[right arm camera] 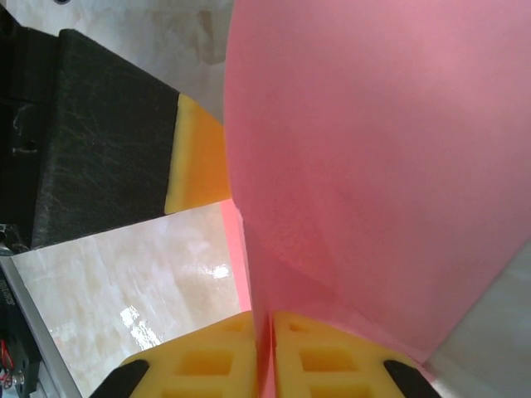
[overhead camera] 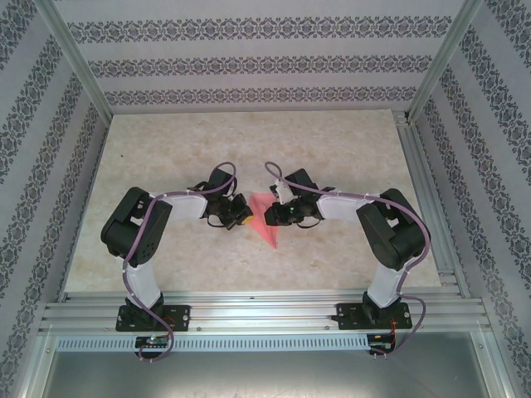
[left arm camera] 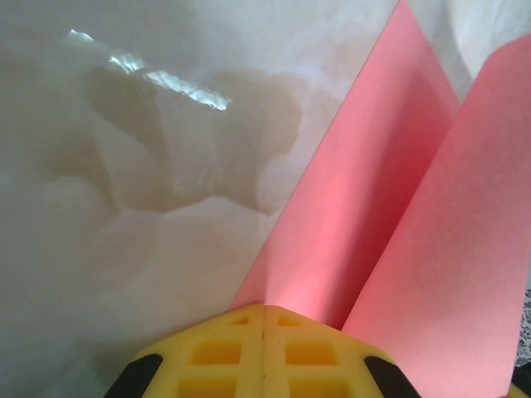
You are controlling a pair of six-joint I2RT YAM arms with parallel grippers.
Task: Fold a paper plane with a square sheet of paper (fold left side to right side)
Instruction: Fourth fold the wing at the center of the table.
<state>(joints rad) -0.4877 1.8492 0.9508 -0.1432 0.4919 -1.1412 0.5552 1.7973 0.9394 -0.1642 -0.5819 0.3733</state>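
My left arm (overhead camera: 141, 232) and right arm (overhead camera: 390, 236) bend inward from their bases, elbows out and forearms converging mid-frame like mirror images. My left end effector (overhead camera: 236, 212) presses its yellow pads (left arm camera: 216, 352) flat together on the paper (overhead camera: 264, 222). Facing it at close quarters, my right end effector (overhead camera: 280, 214) pinches the same paper, its pads all but meeting.

Paper (overhead camera: 264, 220) between left jaws and right jaws, over table (overhead camera: 249, 141).
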